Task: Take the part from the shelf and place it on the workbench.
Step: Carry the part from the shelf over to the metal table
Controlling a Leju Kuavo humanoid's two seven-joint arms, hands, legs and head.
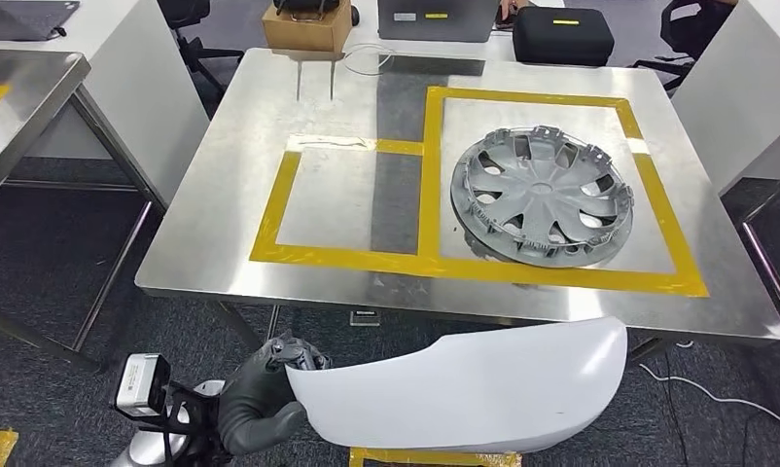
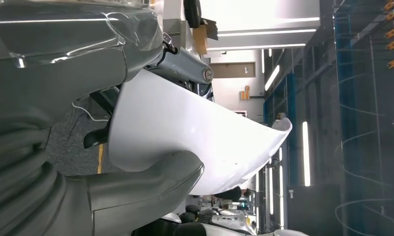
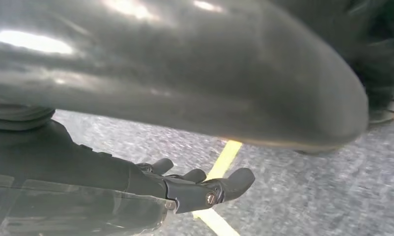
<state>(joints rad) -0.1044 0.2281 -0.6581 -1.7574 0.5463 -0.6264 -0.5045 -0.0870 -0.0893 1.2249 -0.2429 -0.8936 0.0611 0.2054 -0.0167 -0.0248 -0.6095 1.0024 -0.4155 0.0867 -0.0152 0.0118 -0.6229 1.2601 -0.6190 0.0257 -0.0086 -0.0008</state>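
- Your left hand [image 1: 265,394], low at the left of the head view, grips one end of the white part [image 1: 464,389]; the wrist view shows the thumb [image 2: 151,179] pressed against the curved white panel [image 2: 185,132].
- The part hangs in the air in front of the near edge of the workbench [image 1: 230,253], stretching rightward from the hand, not yet on the steel top.
- On the bench you see two boxes of yellow tape [image 1: 430,175]: a smaller one on the left and a larger one on the right.
- A silver hubcap [image 1: 542,195] lies flat inside the larger box, its near rim just by the tape line.
- Behind the bench stand a cardboard box [image 1: 306,27] and, further right, a black case [image 1: 563,35].
- Your right hand [image 3: 195,189] hangs over grey floor crossed by a yellow line [image 3: 224,160]; its dark fingers [image 3: 237,179] are extended and hold nothing.
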